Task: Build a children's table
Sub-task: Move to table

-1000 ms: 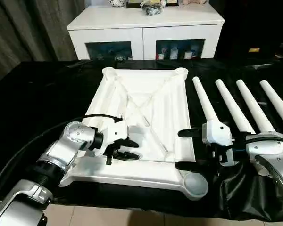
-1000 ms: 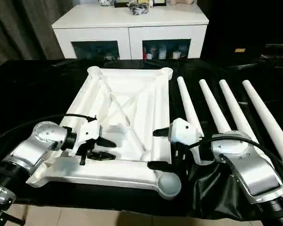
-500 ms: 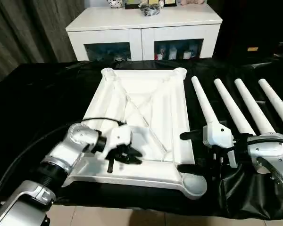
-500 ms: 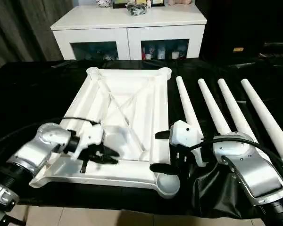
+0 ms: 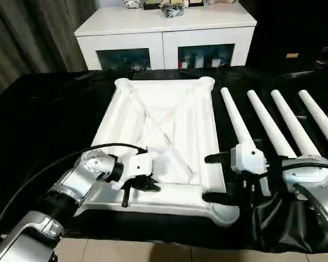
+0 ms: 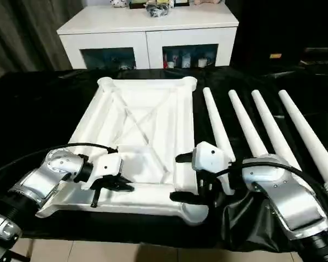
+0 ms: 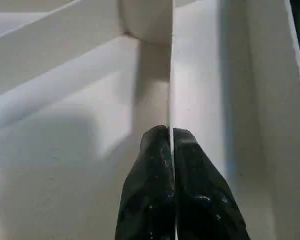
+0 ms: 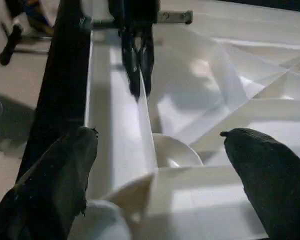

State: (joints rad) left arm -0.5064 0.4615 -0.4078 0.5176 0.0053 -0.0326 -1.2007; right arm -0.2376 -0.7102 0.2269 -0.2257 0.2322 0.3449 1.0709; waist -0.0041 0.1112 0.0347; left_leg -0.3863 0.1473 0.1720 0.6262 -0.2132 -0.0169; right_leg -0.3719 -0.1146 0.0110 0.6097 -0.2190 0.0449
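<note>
Left gripper [image 5: 147, 184], lower left, has been closing and is now pinching a thin rib of the tabletop [image 5: 169, 117]. Right gripper [image 5: 214, 177], lower right, is gaping wide at the tabletop's near corner.

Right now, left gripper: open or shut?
Shut. The left gripper has both fingers pressed on a thin rib of the upturned table top; the left wrist view shows the rib between them.

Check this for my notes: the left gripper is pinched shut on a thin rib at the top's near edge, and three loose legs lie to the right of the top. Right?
Not quite: four legs lie to the right of the top, not three, as the left eye view shows. The rest holds: the left gripper is pinched shut on a thin rib.
</note>
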